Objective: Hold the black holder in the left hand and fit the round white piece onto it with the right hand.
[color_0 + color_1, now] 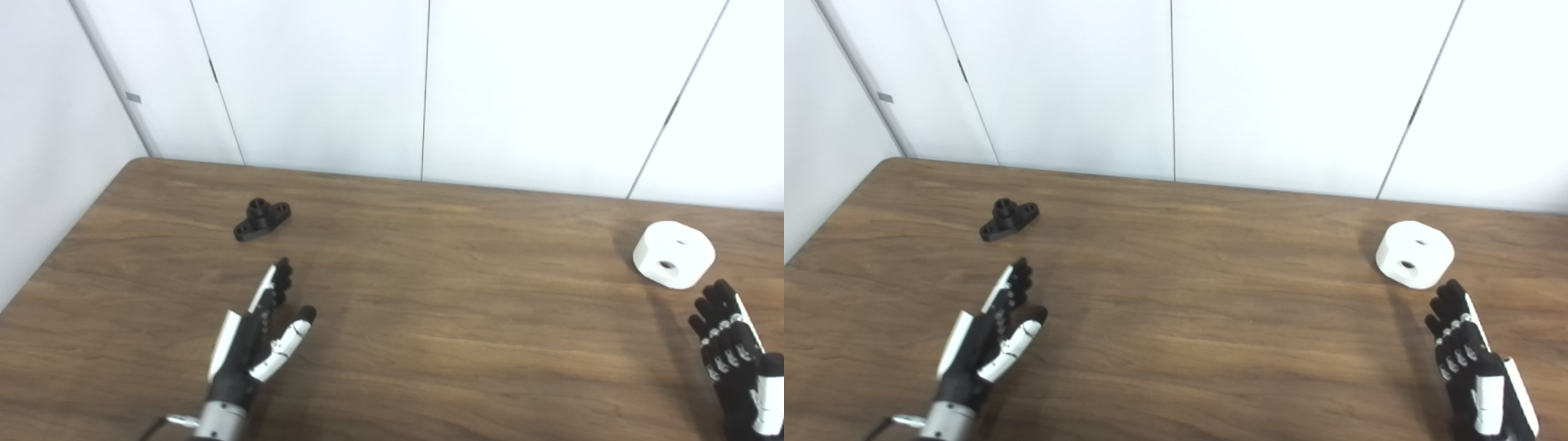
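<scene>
Here's my left hand [254, 343] over the near left part of the wooden tabletop [429, 318], fingers [274, 283] stretched forward and close together, thumb [288, 344] splayed out to the side; it holds nothing and touches nothing I can make out. Just beyond its fingertips, a little to the left, the black holder [261, 219] lies flat on the tabletop; a raised round boss stands up from its middle, with a holed flange to either side; there's a clear gap between it and my hand. Over on the far right, my right hand [1473, 361] is coming up from the bottom corner, fingers [1451, 318] extended and side by side, empty as well; the thumb is in view on the near side of the hand. The round white piece [1415, 254] sits on the tabletop just past those fingertips, near but not touching; I see two dark holes in it, one on top, one lower on the near side. Holder and white piece are well apart, at opposite sides; white wall panels [422, 86] rise behind the far edge.
</scene>
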{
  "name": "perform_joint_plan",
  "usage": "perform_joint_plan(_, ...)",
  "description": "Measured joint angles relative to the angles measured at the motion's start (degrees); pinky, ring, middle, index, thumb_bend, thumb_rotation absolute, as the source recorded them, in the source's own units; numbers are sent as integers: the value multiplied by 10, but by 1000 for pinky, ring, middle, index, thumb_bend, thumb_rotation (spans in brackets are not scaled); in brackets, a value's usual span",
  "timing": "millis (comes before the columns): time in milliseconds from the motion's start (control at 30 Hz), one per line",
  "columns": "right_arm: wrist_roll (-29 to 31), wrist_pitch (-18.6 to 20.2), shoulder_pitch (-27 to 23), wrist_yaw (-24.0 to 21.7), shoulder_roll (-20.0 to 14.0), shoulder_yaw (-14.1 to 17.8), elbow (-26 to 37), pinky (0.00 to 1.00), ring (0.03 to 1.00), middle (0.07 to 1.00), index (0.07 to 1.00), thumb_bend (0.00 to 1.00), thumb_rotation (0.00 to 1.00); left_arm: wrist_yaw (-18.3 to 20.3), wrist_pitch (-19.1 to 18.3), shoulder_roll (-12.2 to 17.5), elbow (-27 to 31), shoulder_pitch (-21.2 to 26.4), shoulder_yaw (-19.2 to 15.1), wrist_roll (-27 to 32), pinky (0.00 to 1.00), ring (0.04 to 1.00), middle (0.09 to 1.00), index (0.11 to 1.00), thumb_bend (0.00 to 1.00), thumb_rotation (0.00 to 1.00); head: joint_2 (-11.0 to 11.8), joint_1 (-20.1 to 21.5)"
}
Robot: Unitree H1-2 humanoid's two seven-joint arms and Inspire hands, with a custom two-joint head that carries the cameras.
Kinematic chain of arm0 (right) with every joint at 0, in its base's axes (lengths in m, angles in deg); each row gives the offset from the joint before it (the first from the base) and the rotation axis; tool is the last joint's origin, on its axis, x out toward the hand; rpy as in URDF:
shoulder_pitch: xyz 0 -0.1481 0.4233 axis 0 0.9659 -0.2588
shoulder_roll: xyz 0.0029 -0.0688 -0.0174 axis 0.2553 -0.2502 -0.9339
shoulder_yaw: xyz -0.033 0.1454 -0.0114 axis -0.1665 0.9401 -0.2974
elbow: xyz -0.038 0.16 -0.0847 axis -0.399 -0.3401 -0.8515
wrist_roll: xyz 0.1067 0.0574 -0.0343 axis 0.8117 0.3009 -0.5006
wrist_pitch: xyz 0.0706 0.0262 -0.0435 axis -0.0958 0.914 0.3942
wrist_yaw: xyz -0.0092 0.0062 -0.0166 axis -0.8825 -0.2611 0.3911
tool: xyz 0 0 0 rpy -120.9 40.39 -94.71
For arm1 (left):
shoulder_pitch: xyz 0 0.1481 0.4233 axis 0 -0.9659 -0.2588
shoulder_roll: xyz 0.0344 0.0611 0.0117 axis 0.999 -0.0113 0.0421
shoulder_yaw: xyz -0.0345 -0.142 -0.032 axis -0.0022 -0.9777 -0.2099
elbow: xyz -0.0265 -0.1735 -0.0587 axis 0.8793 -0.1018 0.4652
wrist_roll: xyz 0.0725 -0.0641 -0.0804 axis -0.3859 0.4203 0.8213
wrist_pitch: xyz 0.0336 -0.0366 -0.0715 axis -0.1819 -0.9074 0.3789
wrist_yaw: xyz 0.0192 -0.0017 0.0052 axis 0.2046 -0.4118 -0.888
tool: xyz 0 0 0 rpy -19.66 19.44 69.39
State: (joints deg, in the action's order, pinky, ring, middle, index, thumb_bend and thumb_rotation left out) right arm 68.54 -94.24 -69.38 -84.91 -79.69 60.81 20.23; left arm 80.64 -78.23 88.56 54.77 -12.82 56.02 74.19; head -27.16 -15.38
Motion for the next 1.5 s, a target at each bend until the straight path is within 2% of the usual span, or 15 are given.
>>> perform_joint_plan(133,-1,0,-1,0,0,-1,0,1000,1000,1000,1000,721,1000,-14,-37,15,19,49,-30,-22,991,997,986,996,718,405,-3,3)
perform_joint_plan(367,-1,0,-2,1,2,-1,2,1000,1000,1000,1000,727,1000,-14,-97,34,22,82,-46,-78,1000,1000,991,990,763,429,-8,4)
perform_joint_plan(533,-4,1,0,3,2,0,2,1000,1000,1000,1000,713,1000,-14,-104,83,8,114,-55,-106,979,1000,1000,973,795,441,-12,7)
perform_joint_plan(633,-4,1,0,3,2,0,2,1000,1000,1000,1000,713,1000,-17,-107,101,-17,140,-56,-126,997,1000,989,949,805,418,-14,10)
perform_joint_plan(767,-3,3,0,4,4,0,4,1000,1000,1000,1000,718,1000,-40,-98,118,-77,165,-46,-179,1000,991,949,923,818,381,-15,11)
perform_joint_plan(1067,-3,11,3,7,4,0,7,1000,1000,1000,1000,711,1000,-76,-88,169,-193,212,-11,-263,1000,962,918,846,858,455,-15,13)
perform_joint_plan(1167,-3,12,5,7,5,0,10,1000,1000,1000,1000,710,1000,-79,-92,174,-212,224,2,-278,1000,974,927,839,889,479,-18,14)
perform_joint_plan(1300,-2,18,6,8,7,0,13,1000,1000,1000,1000,700,999,-79,-99,175,-235,239,18,-285,1000,969,919,822,917,446,-19,13)
perform_joint_plan(1500,-2,20,8,8,7,0,15,1000,1000,1000,1000,708,1000,-76,-124,173,-268,260,42,-290,1000,985,926,817,905,463,-21,14)
